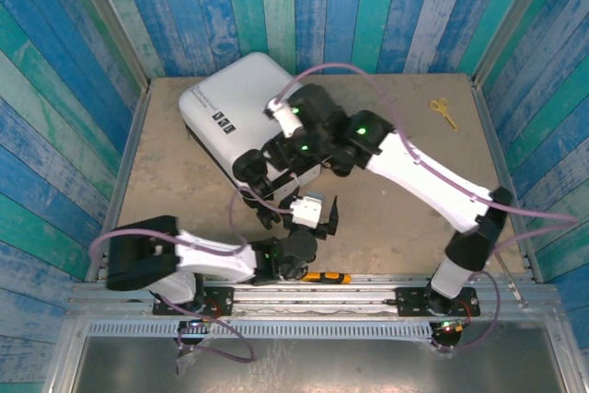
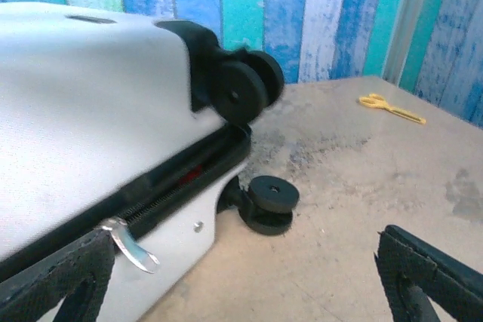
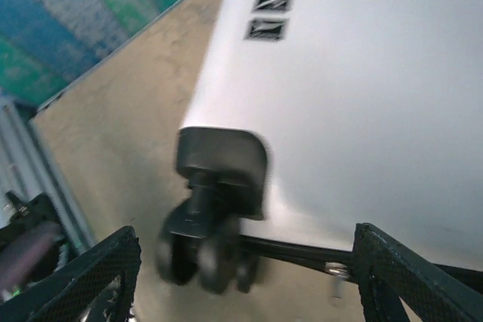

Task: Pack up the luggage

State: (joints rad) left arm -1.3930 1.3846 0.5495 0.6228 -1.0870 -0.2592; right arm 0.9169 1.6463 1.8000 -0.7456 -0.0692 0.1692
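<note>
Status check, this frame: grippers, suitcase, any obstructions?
Left gripper open beside zip pull. Right gripper open at wheel corner. Suitcase flat on table, lid down. Scissors far right, well apart.

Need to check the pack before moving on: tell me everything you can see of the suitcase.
The suitcase is a white hard shell with rounded corners, lying flat on the table at its far left. Black wheels at one end, three black label marks on top. Halves together; the black zip seam gapes slightly, something red inside, metal zip pull hanging.
</note>
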